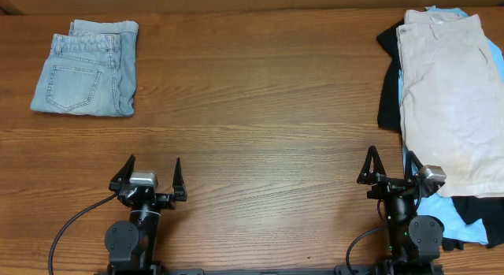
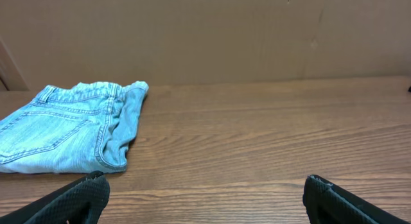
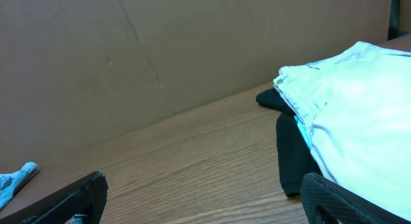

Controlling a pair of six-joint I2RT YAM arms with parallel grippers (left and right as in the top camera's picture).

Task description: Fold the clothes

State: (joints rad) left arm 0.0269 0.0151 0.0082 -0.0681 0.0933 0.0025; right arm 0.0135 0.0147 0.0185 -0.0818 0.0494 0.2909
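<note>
The clothes lie in a loose pile at the table's right edge. Pale beige shorts point(image 1: 449, 102) point(image 3: 359, 102) are on top, over a black top point(image 1: 387, 90) point(image 3: 292, 147) and a sky-blue top point(image 1: 450, 206). My right gripper point(image 1: 390, 155) point(image 3: 205, 189) is open at the near right. Its right finger point(image 3: 340, 201) is just beside the pile's near left edge, and nothing is between the fingers. My left gripper point(image 1: 154, 161) point(image 2: 205, 189) is open over bare wood at the near left, holding nothing.
Folded light-blue denim shorts point(image 1: 85, 66) point(image 2: 64, 131) lie at the far left of the wooden table point(image 1: 260, 109). A brown cardboard wall point(image 2: 225, 31) stands along the table's far edge.
</note>
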